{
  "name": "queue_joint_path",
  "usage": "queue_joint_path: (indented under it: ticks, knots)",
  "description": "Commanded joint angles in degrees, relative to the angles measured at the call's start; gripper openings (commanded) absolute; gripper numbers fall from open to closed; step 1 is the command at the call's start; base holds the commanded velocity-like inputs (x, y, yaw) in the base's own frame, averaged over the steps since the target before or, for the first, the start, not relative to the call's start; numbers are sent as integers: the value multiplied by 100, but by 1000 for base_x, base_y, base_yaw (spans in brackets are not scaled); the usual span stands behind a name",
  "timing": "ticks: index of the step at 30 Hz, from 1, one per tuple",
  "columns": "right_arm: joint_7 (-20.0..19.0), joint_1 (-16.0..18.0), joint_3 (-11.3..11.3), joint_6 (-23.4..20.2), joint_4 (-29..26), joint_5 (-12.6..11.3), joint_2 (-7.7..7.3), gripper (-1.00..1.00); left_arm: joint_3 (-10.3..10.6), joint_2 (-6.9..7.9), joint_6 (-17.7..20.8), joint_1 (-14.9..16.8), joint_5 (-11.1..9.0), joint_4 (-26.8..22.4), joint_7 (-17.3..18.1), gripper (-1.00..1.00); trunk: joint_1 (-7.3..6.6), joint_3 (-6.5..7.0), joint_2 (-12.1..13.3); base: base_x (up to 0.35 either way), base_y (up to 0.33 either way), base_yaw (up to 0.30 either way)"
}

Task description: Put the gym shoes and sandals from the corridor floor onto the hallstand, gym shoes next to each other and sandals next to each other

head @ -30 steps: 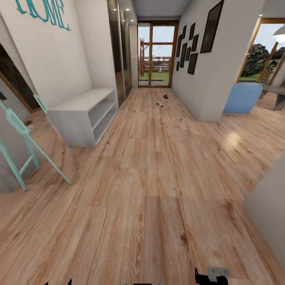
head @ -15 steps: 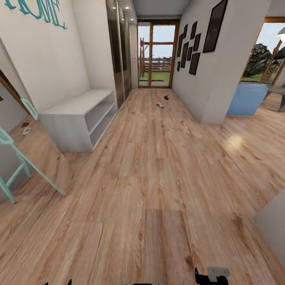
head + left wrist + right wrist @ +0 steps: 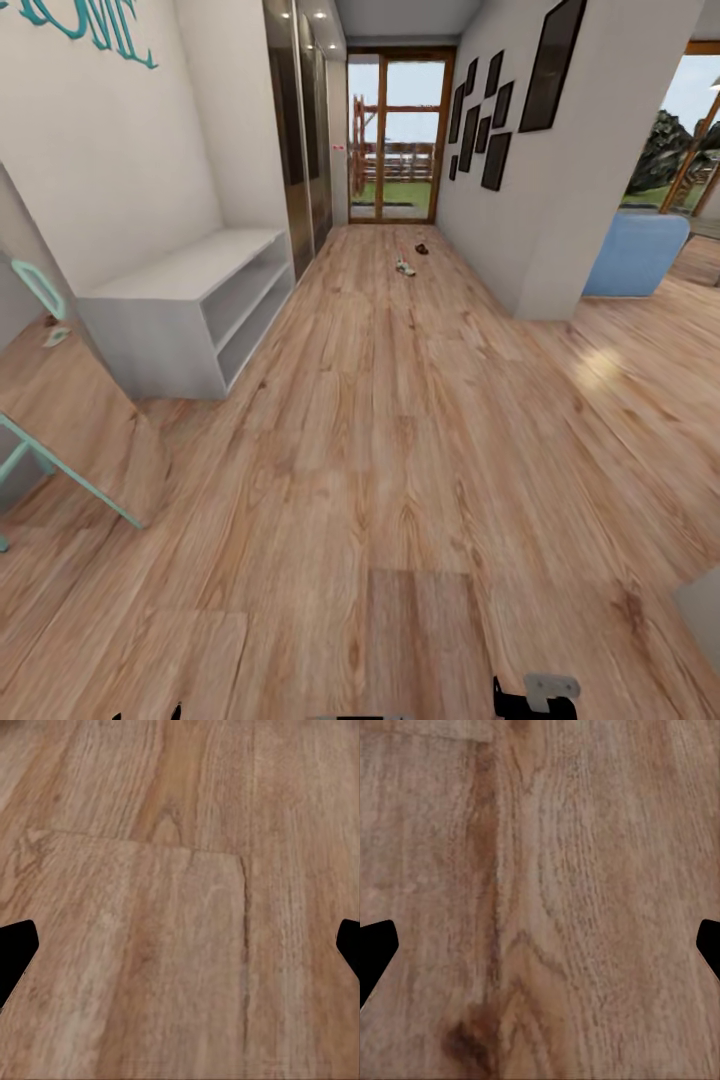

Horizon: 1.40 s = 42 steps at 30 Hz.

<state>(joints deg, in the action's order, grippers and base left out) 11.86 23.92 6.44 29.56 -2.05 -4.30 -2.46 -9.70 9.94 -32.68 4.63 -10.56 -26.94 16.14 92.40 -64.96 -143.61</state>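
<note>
Far down the corridor floor, near the glass door, lies a small pale gym shoe. A dark brown sandal rests just beyond it. Both are too small to make out in detail. The other shoe and sandal are out of view; the hallstand is the white bench at left. My left gripper is open over bare wood planks, its black fingertips at the picture's edges. My right gripper is open the same way above the floor, holding nothing. A bit of my right arm shows at the head view's lower edge.
A long white bench with open shelf levels and no upper shelves stands against the left wall. A teal-framed leaning mirror is at near left. A wall corner and blue armchair lie to the right, a glass door at the far end.
The whole head view has shifted: the camera has advanced down the corridor, so the bench and mirror slide left and nearer. The shoes on the floor have not moved.
</note>
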Motion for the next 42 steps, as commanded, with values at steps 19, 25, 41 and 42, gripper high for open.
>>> queue_joint_path:
  ticks: [19,25,41,42]
  knots:
    - [18,1,50,14,3,-44,1,100,-14,-1,-1,5,-51,5,56,100,2,-5,-1,337,0,0]
    - [18,3,50,14,3,-44,0,100,-14,-1,-1,7,-51,6,56,100,2,-5,-1,337,0,0]
    - [14,1,50,14,3,-48,-2,100,-15,-1,-1,4,-51,11,56,100,2,-5,-1,337,0,0]
    - [12,3,50,14,3,-50,-13,100,-14,-1,-1,3,-51,12,56,100,2,-5,-1,337,0,0]
